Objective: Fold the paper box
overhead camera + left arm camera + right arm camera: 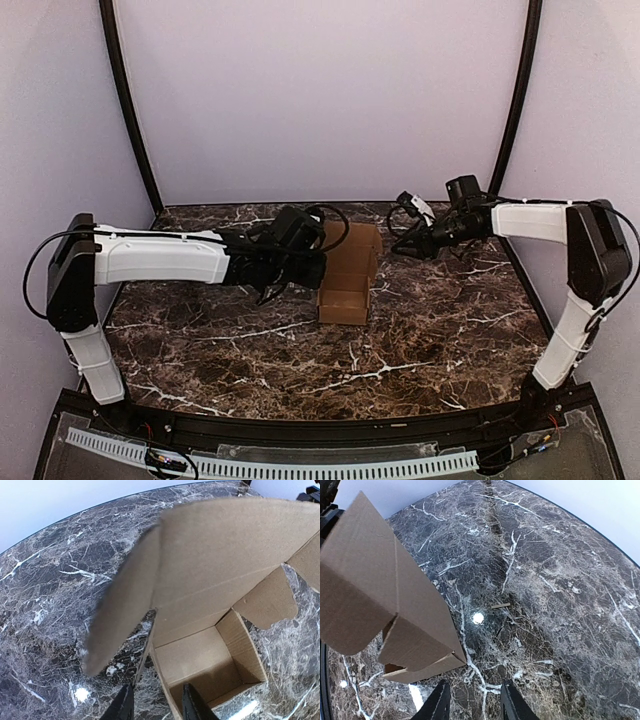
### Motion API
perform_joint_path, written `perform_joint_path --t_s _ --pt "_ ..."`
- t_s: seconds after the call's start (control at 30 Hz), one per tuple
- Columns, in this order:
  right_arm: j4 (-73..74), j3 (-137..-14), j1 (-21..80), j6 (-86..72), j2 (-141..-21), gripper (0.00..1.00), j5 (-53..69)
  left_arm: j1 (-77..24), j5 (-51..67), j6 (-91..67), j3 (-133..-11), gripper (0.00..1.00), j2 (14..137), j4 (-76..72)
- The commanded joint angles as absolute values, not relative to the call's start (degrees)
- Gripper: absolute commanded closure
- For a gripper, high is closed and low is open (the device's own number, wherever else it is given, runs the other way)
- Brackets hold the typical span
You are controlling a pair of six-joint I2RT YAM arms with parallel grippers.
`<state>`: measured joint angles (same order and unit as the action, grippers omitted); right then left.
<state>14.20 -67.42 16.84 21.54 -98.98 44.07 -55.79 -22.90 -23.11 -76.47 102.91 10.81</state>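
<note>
The brown cardboard paper box (346, 290) stands on the marble table (230, 340) at mid-table. Its top is open and its lid flap is raised at the far side. In the left wrist view the box (210, 655) shows its empty inside, with a blurred side flap (125, 605) sticking out to the left. My left gripper (318, 272) is open. Its jaws straddle the box's left wall (157, 705), one finger outside and one inside, without pinching it. My right gripper (398, 250) is open and empty above the bare table (475, 705), just right of the box (380, 595).
A small thin sliver (500, 605) lies on the table near a bright light spot (478, 618). Purple walls and black frame posts (128, 110) close in the back and sides. A perforated white strip (300, 465) runs along the near edge.
</note>
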Motion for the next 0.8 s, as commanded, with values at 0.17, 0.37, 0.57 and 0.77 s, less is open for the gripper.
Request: perform_joint_path --t_s 0.17,0.37,0.57,0.77 --pt "15.4 -69.06 18.34 31.31 -103.86 0.65 54.57 -55.39 -17.68 -16.77 -77.57 0.92 104.86 8.28" --pt "14.75 -66.96 20.36 32.17 -102.4 0.65 54.02 -55.39 -18.08 -13.32 -76.35 0.99 105.82 4.38" --pt "14.79 -65.11 21.16 32.75 -100.82 0.65 53.3 -55.3 -18.86 -10.93 -75.2 0.99 106.5 0.87" --pt "13.77 -64.19 21.57 32.01 -99.69 0.65 54.12 -55.33 -18.1 -6.69 -72.84 0.99 106.41 -3.67"
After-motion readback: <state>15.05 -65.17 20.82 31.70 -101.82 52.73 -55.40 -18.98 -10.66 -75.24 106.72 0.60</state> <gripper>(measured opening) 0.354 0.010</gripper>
